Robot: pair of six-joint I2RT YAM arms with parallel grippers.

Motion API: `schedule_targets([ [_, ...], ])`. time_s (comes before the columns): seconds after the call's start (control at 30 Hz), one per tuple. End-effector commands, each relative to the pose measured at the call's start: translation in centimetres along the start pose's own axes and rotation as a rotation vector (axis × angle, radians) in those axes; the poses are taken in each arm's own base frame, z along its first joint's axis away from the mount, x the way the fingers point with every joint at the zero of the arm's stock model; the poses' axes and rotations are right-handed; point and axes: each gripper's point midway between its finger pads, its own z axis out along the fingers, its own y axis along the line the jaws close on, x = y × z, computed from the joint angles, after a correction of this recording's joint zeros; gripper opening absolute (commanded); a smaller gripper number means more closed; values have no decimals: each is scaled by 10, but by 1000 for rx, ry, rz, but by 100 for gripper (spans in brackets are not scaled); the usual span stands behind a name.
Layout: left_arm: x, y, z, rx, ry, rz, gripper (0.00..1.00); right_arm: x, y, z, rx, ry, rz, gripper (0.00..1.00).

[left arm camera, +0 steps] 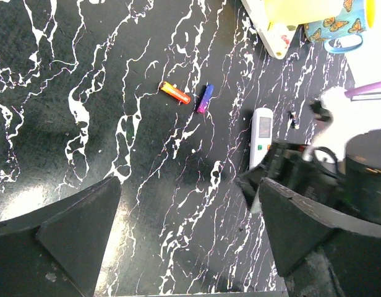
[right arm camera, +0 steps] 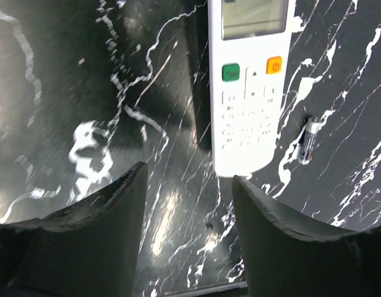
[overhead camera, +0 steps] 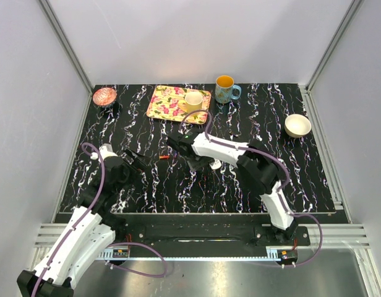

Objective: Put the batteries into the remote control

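The white remote control (right arm camera: pixel 249 93) lies flat on the black marbled table with its screen and buttons facing up. It also shows in the left wrist view (left arm camera: pixel 261 136). In the top view my right arm mostly hides it. My right gripper (right arm camera: pixel 190 235) (overhead camera: pixel 192 162) is open and empty, its fingertips just short of the remote's near end. A red-orange battery (left arm camera: pixel 176 93) (overhead camera: pixel 164 157) and a dark purple battery (left arm camera: pixel 205 98) lie side by side left of the remote. My left gripper (left arm camera: pixel 190 241) (overhead camera: pixel 139 159) is open and empty, a short way from the batteries.
A small slim dark-and-white stick (right arm camera: pixel 308 141) lies just right of the remote. At the back stand a floral tray (overhead camera: pixel 166 102) with a yellow cup (overhead camera: pixel 193 99), a blue mug (overhead camera: pixel 226 90), a pink bowl (overhead camera: pixel 104 96) and a white bowl (overhead camera: pixel 297 125).
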Motion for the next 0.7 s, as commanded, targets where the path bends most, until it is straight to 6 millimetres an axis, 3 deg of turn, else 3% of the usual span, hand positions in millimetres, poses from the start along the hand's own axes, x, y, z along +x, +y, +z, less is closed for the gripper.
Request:
schedule_targets([
  [0.0, -6, -14, 0, 49, -13, 23, 99, -23, -14, -77, -155, -147, 127, 65],
  [0.03, -5, -13, 1, 37, -10, 26, 99, -27, -26, -101, -187, -207, 160, 66],
  [0.1, -7, -14, 2, 29, -11, 39, 99, -20, -44, -112, -175, -250, 178, 68],
  [0.13, -6, -13, 4, 11, 0, 49, 99, -26, -59, -139, -215, -344, 227, 68],
  [0.2, -4, -8, 7, -22, 18, 78, 99, -13, -77, -138, -194, -402, 231, 70],
  [0.23, -1, -3, 12, -59, 42, 97, 99, -24, -89, -169, -272, -546, 302, 70],
  [0.27, 1, -1, 14, -75, 53, 116, 99, -3, -94, -146, -243, -543, 276, 71],
  [0.3, 3, 1, 16, -84, 73, 158, 99, 1, -99, -147, -259, -591, 300, 72],
  [0.33, 7, 4, 20, -102, 98, 180, 99, -4, -110, -170, -322, -711, 372, 81],
  [0.37, 8, 4, 21, -106, 108, 190, 99, 14, -110, -148, -305, -695, 378, 85],
  [0.43, 12, 2, 24, -100, 136, 217, 99, 18, -121, -160, -356, -780, 454, 97],
  [0.47, 12, 0, 24, -86, 142, 231, 99, 27, -120, -147, -348, -770, 452, 99],
  [0.67, 6, -24, 16, 85, 89, 308, 99, 30, -121, -152, -382, -814, 441, 100],
])
